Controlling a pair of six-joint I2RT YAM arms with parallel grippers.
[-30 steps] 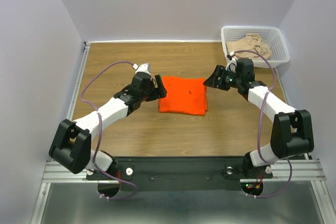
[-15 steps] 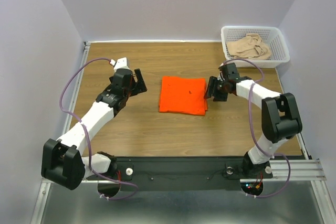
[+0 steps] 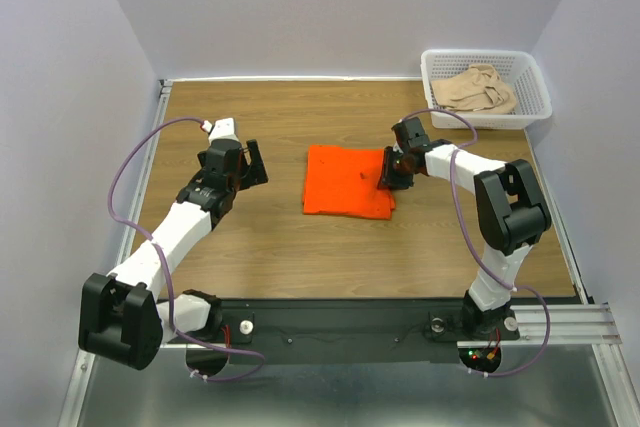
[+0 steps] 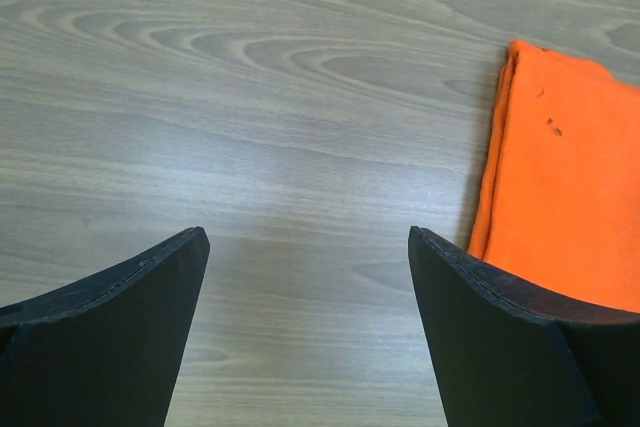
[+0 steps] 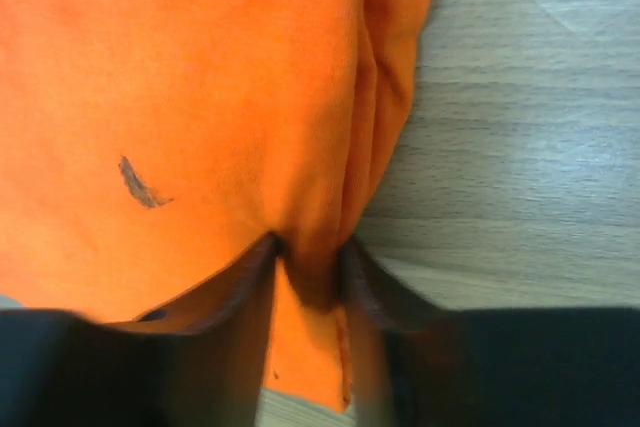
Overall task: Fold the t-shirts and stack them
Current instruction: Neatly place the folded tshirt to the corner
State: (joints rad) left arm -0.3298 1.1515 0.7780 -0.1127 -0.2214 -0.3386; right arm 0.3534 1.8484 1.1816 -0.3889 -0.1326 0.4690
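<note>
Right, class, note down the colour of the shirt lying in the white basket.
The shirt is pale beige-tan; the top external view shows it best.

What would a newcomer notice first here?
The bright orange t-shirt stands out, folded into a rectangle in the middle of the wooden table, with the right gripper pinching its right edge. Next comes the beige t-shirt lying crumpled in the white basket at the far right corner, and the left gripper open over bare wood.

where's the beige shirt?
Top view: the beige shirt sits crumpled in the white basket at the far right corner of the table, beyond the right gripper pinching the orange shirt.
</note>
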